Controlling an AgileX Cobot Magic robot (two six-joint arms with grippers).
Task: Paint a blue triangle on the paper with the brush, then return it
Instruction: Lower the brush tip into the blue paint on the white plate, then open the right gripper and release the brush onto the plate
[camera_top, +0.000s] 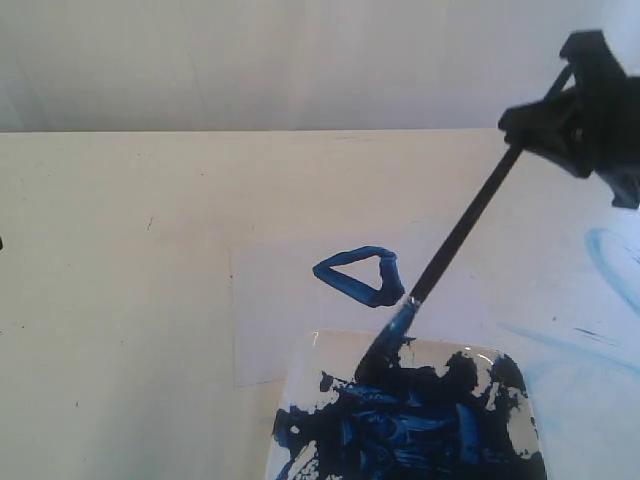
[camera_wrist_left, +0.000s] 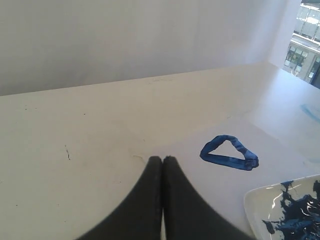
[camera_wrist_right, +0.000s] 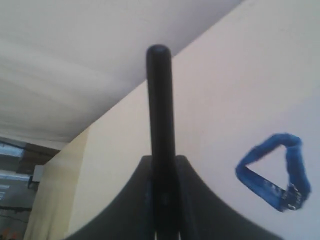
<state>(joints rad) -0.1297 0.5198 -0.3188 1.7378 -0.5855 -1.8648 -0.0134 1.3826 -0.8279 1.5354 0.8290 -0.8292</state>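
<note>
A dark-blue triangle (camera_top: 358, 275) sits on the pale paper (camera_top: 262, 320), one corner pointing left; it shows too as the triangle (camera_wrist_left: 228, 152) and the triangle (camera_wrist_right: 274, 171). My right gripper (camera_top: 540, 125) at the upper right is shut on the black brush (camera_top: 465, 227), which slants down-left. Its blue bristle tip (camera_top: 385, 345) hangs over the inside of the paint dish (camera_top: 308, 380). In the right wrist view the brush handle (camera_wrist_right: 161, 115) rises between the closed gripper (camera_wrist_right: 162, 162). My left gripper (camera_wrist_left: 162, 160) is shut on nothing, over bare table left of the triangle.
The white dish (camera_wrist_left: 257, 205) smeared with dark-blue paint stands at the front, just below the triangle. Pale light-blue smears (camera_top: 600, 260) mark the table on the right. A wall (camera_top: 300, 60) backs the table's far edge.
</note>
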